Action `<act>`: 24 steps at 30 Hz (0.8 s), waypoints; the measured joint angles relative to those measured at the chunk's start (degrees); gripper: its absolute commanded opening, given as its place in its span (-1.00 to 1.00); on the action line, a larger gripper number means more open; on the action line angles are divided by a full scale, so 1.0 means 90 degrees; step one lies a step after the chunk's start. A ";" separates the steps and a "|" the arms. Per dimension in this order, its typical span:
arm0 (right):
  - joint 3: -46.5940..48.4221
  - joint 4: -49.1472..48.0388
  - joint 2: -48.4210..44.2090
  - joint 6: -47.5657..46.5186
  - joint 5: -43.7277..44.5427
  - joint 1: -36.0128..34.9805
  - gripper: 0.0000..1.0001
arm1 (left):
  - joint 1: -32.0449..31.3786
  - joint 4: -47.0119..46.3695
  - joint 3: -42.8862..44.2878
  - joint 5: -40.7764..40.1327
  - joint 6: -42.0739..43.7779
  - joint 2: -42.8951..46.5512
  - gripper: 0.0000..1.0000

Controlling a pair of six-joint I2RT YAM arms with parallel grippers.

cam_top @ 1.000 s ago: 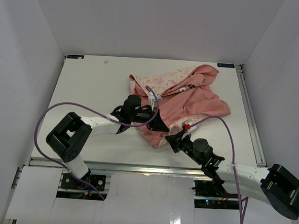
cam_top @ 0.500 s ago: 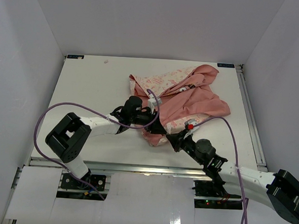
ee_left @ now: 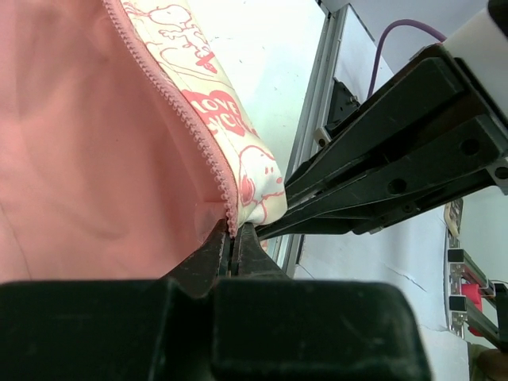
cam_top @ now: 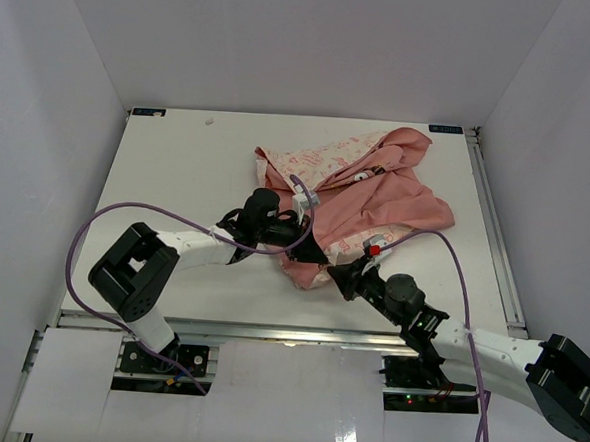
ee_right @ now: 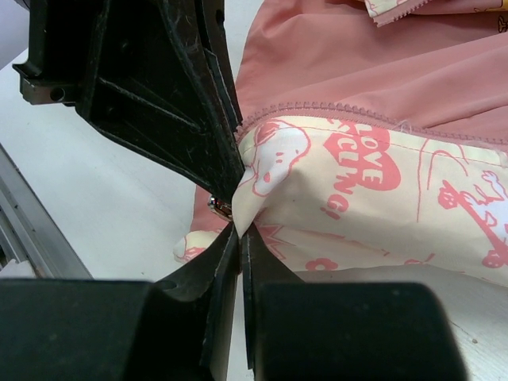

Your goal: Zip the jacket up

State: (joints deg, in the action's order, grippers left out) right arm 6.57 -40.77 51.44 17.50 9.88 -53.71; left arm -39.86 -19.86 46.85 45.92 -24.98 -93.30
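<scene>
On the cream, pink-printed fabric of the small soft jacket (cam_top: 378,181), a red heart print (ee_left: 213,116) reads "LOVE"; its lower line is unclear. The jacket lies crumpled, salmon lining up, toward 2 o'clock on the white table (cam_top: 188,164). At its 7 o'clock hem corner, the left gripper (cam_top: 314,250) has its jaws pressed together on the end of the pink zipper strip (ee_left: 176,103). The right gripper (cam_top: 339,275) pinches the cream corner just beside it. Only the right wrist view shows a small metal piece (ee_right: 217,206) between the two grippers.

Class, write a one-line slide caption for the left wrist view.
Left gripper shut on the end of the jacket's pink zipper strip, right gripper close beside.
</scene>
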 measured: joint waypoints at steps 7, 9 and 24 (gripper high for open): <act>0.0335 0.0406 -0.0070 -0.0199 -0.0096 0.0000 -0.58 | 0.0000 0.0215 0.0003 0.0080 -0.0091 0.0609 -1.00; 0.0425 0.0544 -0.0239 -0.0278 0.0062 0.0000 -0.59 | 0.0000 0.0288 0.0015 0.0209 -0.0089 0.0805 -1.00; 0.0871 0.0862 -0.0192 -0.0973 -0.0250 0.1201 -0.49 | 0.0030 0.1792 0.1234 0.0322 0.1072 0.0376 -1.00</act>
State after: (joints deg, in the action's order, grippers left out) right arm 14.40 -33.01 49.71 8.74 7.64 -42.91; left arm -39.59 -3.73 57.96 48.82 -15.33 -89.91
